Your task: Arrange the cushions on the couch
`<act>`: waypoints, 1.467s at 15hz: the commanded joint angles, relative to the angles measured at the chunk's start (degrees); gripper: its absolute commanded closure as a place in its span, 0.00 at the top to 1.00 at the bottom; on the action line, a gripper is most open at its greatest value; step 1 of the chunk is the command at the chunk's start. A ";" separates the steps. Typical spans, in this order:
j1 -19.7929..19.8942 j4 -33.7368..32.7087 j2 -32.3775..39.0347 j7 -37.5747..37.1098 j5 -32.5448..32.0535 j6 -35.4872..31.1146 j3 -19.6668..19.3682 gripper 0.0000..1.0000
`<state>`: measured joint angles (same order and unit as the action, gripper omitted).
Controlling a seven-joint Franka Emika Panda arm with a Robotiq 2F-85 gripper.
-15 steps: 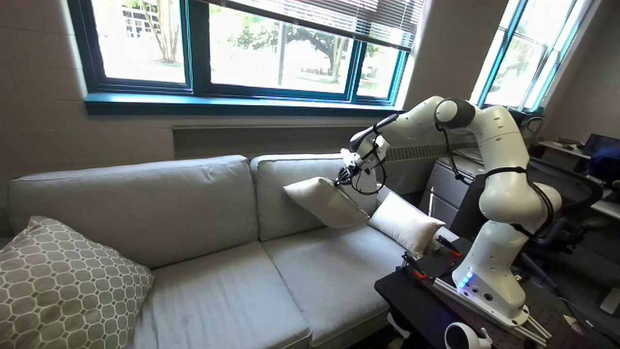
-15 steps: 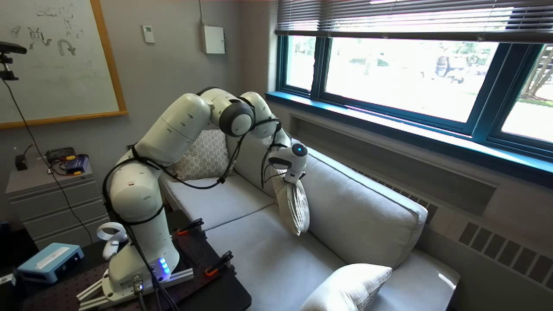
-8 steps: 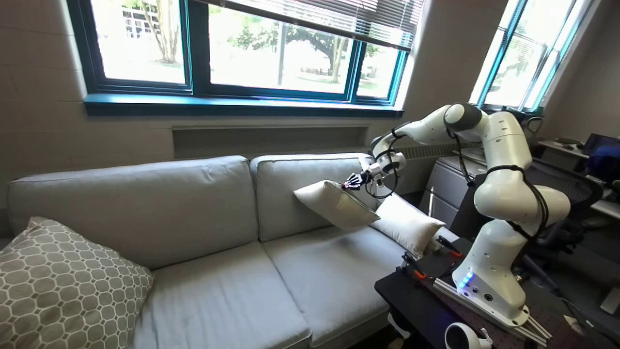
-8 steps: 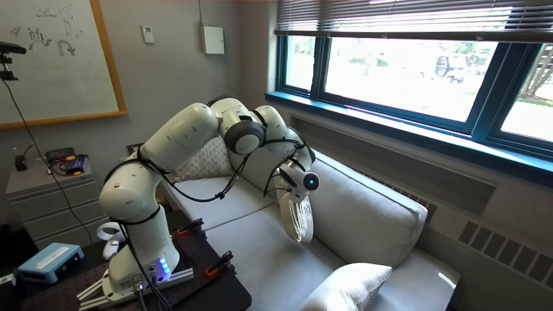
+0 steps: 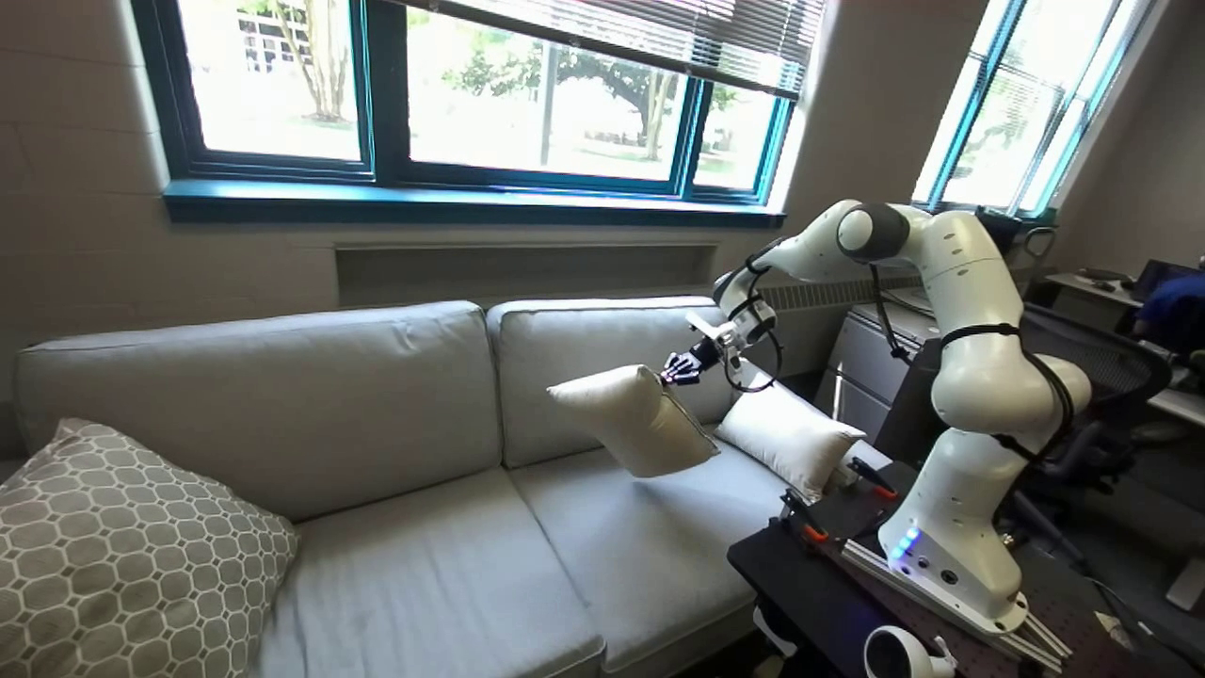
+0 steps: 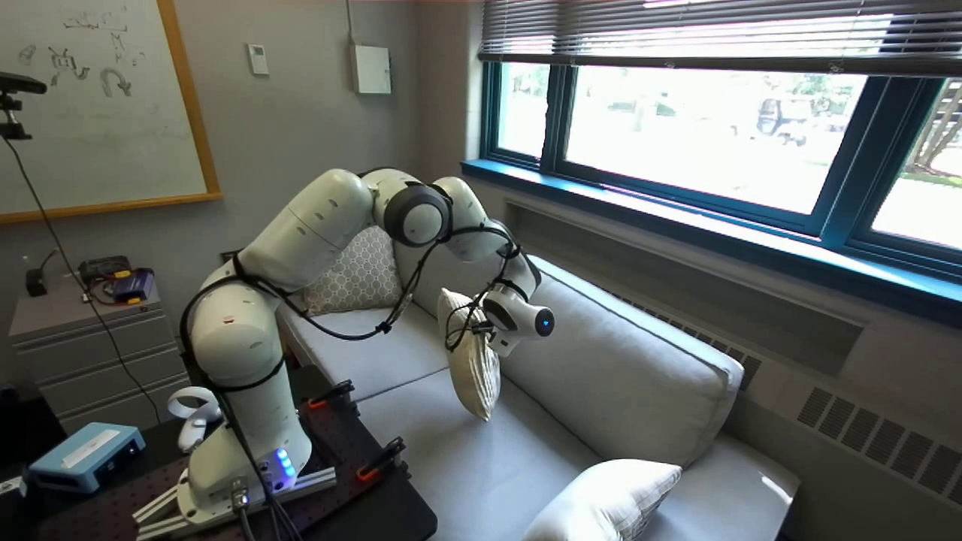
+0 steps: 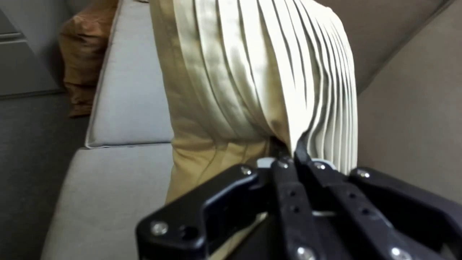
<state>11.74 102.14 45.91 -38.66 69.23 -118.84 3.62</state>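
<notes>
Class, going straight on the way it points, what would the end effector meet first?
The white cushion that the end effector pinches; beyond it, perhaps the couch, but depth is unclear.

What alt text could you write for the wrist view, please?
The black tool pinches the fabric of a pleated, cream-white cushion. Behind it is the light grey couch, with a crumpled brown item at upper left.
</notes>
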 commanded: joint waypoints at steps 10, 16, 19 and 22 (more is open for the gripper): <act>2.80 10.16 8.48 -1.79 5.95 16.64 -12.11 0.01; 1.52 29.14 -0.26 0.09 20.74 10.49 -16.64 0.01; 0.11 38.01 -5.85 -0.19 28.76 5.76 -17.46 0.01; -4.89 45.10 -14.51 -2.28 41.48 -4.28 -14.99 0.01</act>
<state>11.92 138.57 42.65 -38.72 100.77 -114.61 -12.94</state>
